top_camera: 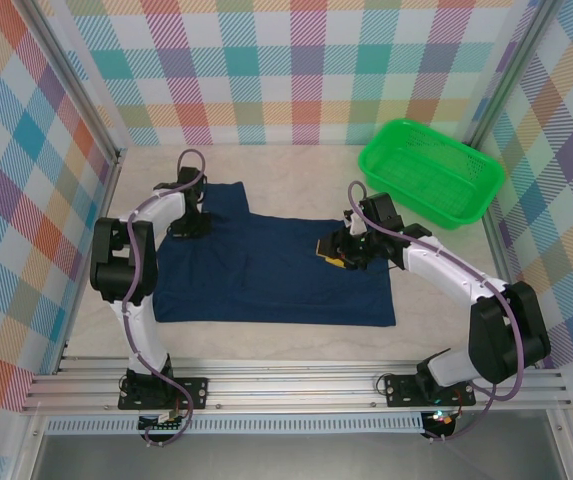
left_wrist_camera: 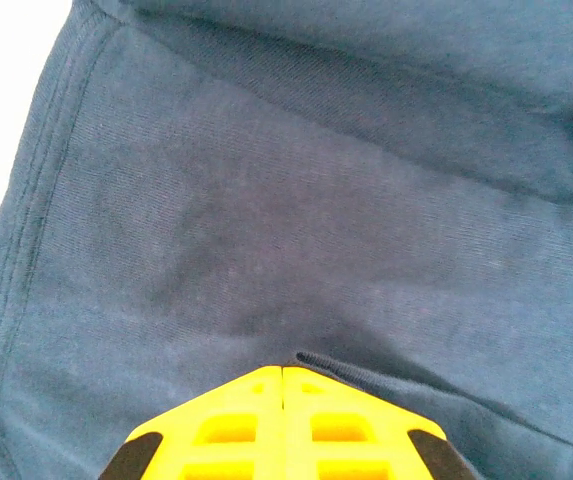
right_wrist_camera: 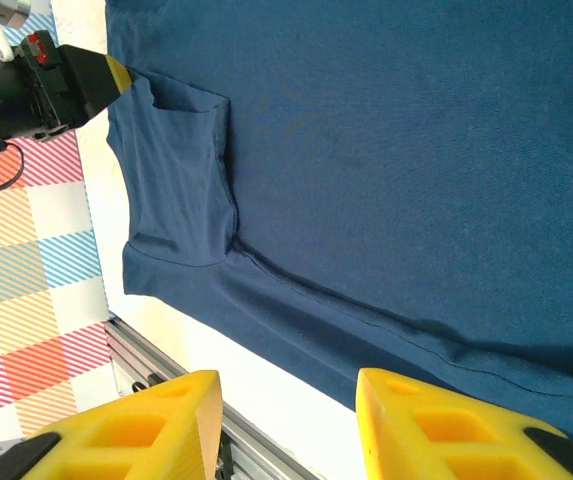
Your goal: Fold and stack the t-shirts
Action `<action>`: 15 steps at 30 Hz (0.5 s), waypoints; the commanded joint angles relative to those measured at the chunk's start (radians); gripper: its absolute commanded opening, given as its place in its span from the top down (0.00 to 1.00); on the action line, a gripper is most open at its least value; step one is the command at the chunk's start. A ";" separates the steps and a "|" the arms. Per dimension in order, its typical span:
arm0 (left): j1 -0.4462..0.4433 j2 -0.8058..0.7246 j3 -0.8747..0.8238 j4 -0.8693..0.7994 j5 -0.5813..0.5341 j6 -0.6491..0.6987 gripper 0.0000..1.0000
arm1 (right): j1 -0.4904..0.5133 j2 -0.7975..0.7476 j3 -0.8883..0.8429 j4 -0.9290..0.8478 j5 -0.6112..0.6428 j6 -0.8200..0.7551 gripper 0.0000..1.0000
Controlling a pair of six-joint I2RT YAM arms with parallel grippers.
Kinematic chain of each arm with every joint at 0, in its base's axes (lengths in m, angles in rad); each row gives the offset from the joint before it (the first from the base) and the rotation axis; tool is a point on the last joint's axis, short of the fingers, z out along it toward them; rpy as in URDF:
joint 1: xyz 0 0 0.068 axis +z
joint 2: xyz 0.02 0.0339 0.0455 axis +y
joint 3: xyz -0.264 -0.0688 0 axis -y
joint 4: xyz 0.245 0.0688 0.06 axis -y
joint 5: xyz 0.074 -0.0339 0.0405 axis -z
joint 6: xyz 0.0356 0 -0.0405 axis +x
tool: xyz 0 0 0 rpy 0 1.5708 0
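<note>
a dark navy t-shirt (top_camera: 266,275) lies spread flat on the pale table (top_camera: 266,345), one short sleeve sticking out at its far left corner. a bright green mesh basket (top_camera: 436,170) sits beyond the t-shirt's far right corner, apart from it. from the top view the layout is plain: the left hand (top_camera: 188,230) is down on the t-shirt's far left part by that sleeve, and the right hand (top_camera: 334,258) is over the t-shirt's right half, short of its right edge. the left wrist view adds the detail of the grasp: the left hand (left_wrist_camera: 283,372) is clenched, its yellow fingers (left_wrist_camera: 236,425) pressed flat together, with a raised ridge of the t-shirt (left_wrist_camera: 296,200) cloth gathered right at their tips, and a stitched hem runs down the left side. the right wrist view gives the other hand's state: the right hand (right_wrist_camera: 286,400) is released, its two yellow fingers (right_wrist_camera: 436,430) well apart above the t-shirt (right_wrist_camera: 396,150) edge, holding nothing. it also catches the left hand (right_wrist_camera: 118,72) from the side, its tip touching the sleeve's corner.
</note>
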 commanded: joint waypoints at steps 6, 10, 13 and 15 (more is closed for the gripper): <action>-0.018 -0.063 0.043 0.006 -0.009 0.064 1.00 | 0.006 0.001 0.012 0.010 -0.018 -0.010 0.60; -0.025 -0.052 0.068 -0.001 -0.008 0.068 1.00 | 0.005 0.005 0.014 0.011 -0.019 -0.010 0.60; -0.029 -0.043 0.080 -0.005 -0.008 0.069 1.00 | 0.006 0.008 0.014 0.012 -0.020 -0.009 0.60; -0.036 -0.038 0.086 -0.011 -0.016 0.072 1.00 | 0.006 0.011 0.014 0.011 -0.022 -0.008 0.60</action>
